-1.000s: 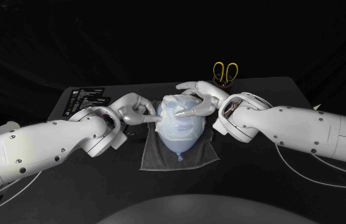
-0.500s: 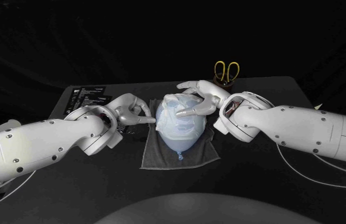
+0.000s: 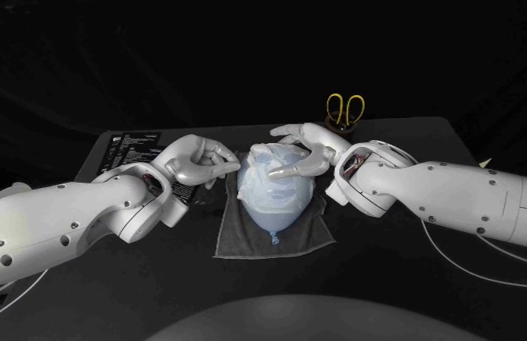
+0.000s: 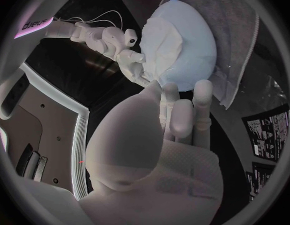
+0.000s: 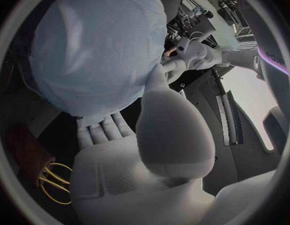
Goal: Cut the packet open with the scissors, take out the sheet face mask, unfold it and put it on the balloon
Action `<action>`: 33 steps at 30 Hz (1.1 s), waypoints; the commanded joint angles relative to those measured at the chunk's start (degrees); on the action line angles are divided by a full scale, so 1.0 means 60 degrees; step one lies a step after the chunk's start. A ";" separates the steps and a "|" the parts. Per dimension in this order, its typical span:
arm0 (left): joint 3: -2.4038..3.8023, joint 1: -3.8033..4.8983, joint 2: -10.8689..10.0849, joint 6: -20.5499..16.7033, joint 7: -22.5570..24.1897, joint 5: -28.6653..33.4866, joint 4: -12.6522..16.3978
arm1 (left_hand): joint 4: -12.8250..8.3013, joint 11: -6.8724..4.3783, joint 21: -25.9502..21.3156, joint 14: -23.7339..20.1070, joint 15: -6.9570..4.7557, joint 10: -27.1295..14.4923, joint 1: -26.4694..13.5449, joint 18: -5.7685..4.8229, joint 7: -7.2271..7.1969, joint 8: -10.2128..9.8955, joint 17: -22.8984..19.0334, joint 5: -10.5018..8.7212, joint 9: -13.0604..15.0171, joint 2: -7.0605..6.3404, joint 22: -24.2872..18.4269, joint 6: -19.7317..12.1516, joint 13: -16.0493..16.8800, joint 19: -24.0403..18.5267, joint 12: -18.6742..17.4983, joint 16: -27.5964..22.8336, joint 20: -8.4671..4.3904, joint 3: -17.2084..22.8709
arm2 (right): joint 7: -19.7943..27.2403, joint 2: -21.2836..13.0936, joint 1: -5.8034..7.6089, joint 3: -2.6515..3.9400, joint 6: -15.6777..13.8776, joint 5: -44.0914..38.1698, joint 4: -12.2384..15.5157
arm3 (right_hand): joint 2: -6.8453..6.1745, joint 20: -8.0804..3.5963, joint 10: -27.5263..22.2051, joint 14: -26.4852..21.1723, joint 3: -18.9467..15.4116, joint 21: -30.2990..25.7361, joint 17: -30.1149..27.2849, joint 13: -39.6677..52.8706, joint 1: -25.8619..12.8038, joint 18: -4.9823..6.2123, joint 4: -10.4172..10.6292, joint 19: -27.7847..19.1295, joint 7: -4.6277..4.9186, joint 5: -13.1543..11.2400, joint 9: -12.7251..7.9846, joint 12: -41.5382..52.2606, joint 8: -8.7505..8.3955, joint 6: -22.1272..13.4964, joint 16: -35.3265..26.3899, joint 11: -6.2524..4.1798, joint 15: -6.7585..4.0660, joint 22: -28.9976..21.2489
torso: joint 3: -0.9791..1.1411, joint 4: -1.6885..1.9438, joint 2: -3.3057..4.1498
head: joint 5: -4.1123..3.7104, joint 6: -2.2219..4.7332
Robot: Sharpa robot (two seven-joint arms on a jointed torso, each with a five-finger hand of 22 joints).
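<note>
A pale blue balloon lies knot toward me on a grey towel. The white sheet mask is draped over its far half. My right hand rests over the top of the masked balloon, its thumb lying on the mask; the right wrist view has that hand cupping the balloon. My left hand hovers by the balloon's left side, loosely curved and holding nothing. In the left wrist view its fingertips end close to the balloon. The yellow-handled scissors stand in a brown holder.
A black packet lies at the table's far left, behind my left arm. The scissors' holder stands just behind my right hand. The towel reaches toward the table's near side, and bare black table lies around it.
My left hand has lifted and drawn back a little from the balloon's left side, where a fingertip touched the mask a second ago. The right hand, balloon and mask have not moved.
</note>
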 commanded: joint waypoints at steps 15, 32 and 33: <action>-0.0020 -0.0106 0.0160 0.0104 0.0627 0.0843 0.0074 | -0.0093 0.0141 0.2213 0.1233 0.0111 0.1861 -0.0346 -0.0556 0.0191 -0.0971 0.2707 -0.0012 -0.0702 -0.0717 0.2925 0.0099 0.3249 0.2247 0.3181 0.1584 0.0041 0.0619 | -0.0207 0.0036 -0.0068 -0.0040 0.0270 -0.0118 -0.0021 | 0.0085 0.0003 0.0002 0.0004 0.0052 -0.0004 0.0023 0.0015 -0.0024 -0.0134 -0.0011 -0.0031 0.1384 -0.0006 0.0023 0.0073 0.0033 0.0112 0.0063 0.0010 -0.0007 0.0011 | 0.0005 -0.0013 0.0001 | -0.0004 -0.0018; -0.0027 -0.0195 0.0375 -0.0069 -0.0598 -0.0269 -0.0022 | -0.0302 0.0252 0.2662 0.1377 0.0216 0.2284 -0.0071 -0.0679 0.0300 -0.1326 0.3132 -0.0013 -0.0975 -0.0970 0.3547 0.0112 0.4229 0.2614 0.4003 0.1788 0.0141 0.0847 | -0.0213 0.0022 -0.0072 -0.0042 0.0253 -0.0118 -0.0007 | 0.0082 0.0003 0.0001 -0.0004 0.0052 -0.0002 0.0023 0.0015 -0.0025 -0.0134 -0.0011 -0.0029 0.1385 -0.0007 0.0027 0.0076 0.0038 0.0125 0.0063 0.0010 -0.0007 0.0013 | 0.0002 0.0000 0.0004 | -0.0027 -0.0029; -0.0027 -0.0196 0.0384 -0.0069 -0.0635 -0.0293 -0.0022 | -0.0298 0.0251 0.2667 0.1381 0.0216 0.2292 -0.0083 -0.0680 0.0297 -0.1326 0.3140 -0.0013 -0.0979 -0.0978 0.3552 0.0129 0.4246 0.2616 0.4019 0.1792 0.0142 0.0844 | -0.0214 0.0021 -0.0072 -0.0042 0.0251 -0.0118 -0.0006 | 0.0082 0.0003 0.0001 -0.0004 0.0052 -0.0002 0.0023 0.0015 -0.0025 -0.0134 -0.0011 -0.0029 0.1385 -0.0007 0.0027 0.0076 0.0038 0.0125 0.0063 0.0010 -0.0007 0.0013 | 0.0001 0.0001 0.0003 | -0.0027 -0.0031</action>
